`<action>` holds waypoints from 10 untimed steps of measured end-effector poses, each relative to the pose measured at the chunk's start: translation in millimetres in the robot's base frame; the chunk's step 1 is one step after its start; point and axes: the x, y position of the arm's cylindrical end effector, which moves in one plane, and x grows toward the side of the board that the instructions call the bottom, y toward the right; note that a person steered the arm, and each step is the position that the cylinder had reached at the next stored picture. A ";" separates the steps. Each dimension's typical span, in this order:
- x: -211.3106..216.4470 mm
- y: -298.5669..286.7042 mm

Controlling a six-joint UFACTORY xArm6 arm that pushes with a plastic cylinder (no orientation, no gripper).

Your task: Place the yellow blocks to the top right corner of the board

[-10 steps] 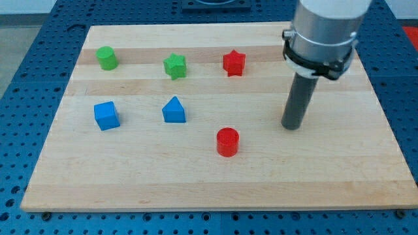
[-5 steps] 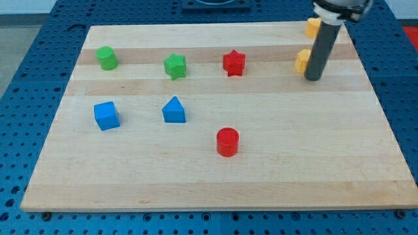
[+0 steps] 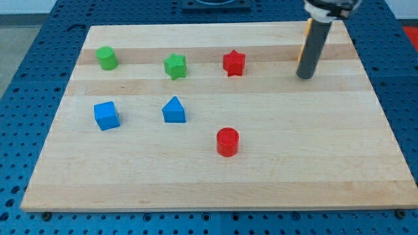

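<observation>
**Rod at the board's top right, yellow blocks mostly hidden behind it**

I am working over a pale wooden board [image 3: 215, 170] with lengthwise grain bands, lying on a blue perforated table [image 3: 26, 130] that shows on every side of it. A dark fixture sits past the board's top edge, cut off by the frame.

My rig has no pincer, only the dark rod, so there is nothing spread or pressed together to report. My tip [image 3: 304, 76] rests on the board near the view's top right. Two slivers of yellow peek out along the rod's left side: an upper yellow block [image 3: 306, 26] near the top edge and a lower yellow block [image 3: 300, 55] just above the tip. The rod covers most of both, so I cannot make out their shapes or whether the rod touches them.

The other pieces lie well apart from my tip. Along the upper band sit a green cylinder [image 3: 106, 58], a green star [image 3: 174, 66] and a red star [image 3: 234, 62]. Below them are a blue cube [image 3: 106, 115] and a blue triangular prism [image 3: 174, 109], and a red cylinder [image 3: 227, 141] lies nearer the view's bottom.

The board's right half below my tip holds no blocks.
</observation>
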 end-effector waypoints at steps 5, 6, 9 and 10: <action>-27.7 -13.8; -15.2 2.0; -63.9 79.0; -56.7 75.5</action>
